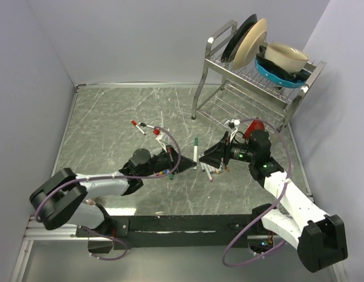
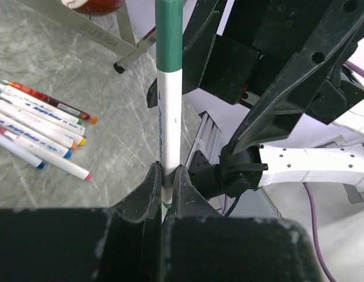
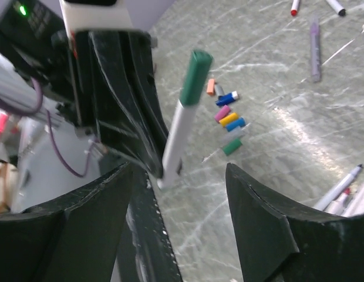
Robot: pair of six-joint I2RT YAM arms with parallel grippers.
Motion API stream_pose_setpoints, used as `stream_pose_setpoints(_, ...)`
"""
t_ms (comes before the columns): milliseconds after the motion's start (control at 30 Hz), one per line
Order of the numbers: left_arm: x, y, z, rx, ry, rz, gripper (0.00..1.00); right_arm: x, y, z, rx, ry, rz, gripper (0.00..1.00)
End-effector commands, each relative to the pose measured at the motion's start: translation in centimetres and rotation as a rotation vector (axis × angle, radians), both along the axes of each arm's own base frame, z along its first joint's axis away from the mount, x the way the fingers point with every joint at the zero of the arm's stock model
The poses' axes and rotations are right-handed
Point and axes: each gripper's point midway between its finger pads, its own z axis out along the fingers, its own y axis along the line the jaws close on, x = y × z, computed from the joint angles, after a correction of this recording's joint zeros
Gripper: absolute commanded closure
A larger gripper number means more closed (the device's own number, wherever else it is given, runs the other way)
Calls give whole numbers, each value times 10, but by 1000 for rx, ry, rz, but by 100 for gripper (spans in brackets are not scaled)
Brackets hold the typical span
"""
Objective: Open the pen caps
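My left gripper [image 2: 167, 170] is shut on the lower white barrel of a marker [image 2: 168, 117] and holds it upright above the table. Its green pen cap [image 2: 169, 29] is on the top end and also shows in the right wrist view [image 3: 196, 76] and the top view [image 1: 195, 142]. My right gripper [image 3: 179, 170] is open, its jaws wide apart, closing on the marker between them. Several loose pen caps [image 3: 227, 114] lie in a small cluster on the table beyond. In the top view my left gripper [image 1: 185, 166] and right gripper [image 1: 209, 156] meet at mid-table.
Several uncapped markers [image 2: 41, 132] lie side by side on the marble table [image 1: 111, 111], below my right gripper [image 1: 212, 171]. Two more markers [image 1: 142, 127] lie farther back. A metal dish rack [image 1: 252, 76] with plates and bowls stands at the back right.
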Motion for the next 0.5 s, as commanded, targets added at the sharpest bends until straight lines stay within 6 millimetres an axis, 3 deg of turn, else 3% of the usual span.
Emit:
stream_pose_setpoints(0, 9, -18, 42, -123, -89, 21, 99, 8, 4, 24, 108, -23, -31, 29)
stream_pose_setpoints(133, 8, -26, 38, -126, -81, 2, 99, 14, 3, 17, 93, 1, -59, 31)
stream_pose_setpoints(300, 3, -33, 37, -132, -76, -24, 99, 15, 6, 11, 102, 35, -50, 42)
stream_pose_setpoints(433, -1, -39, 33, -129, -71, -45, 99, 12, 9, 11, 118, 38, -22, 52)
stream_pose_setpoints(467, -2, -40, 33, -128, -70, -48, 99, 10, 10, 10, 125, 39, -9, 59)
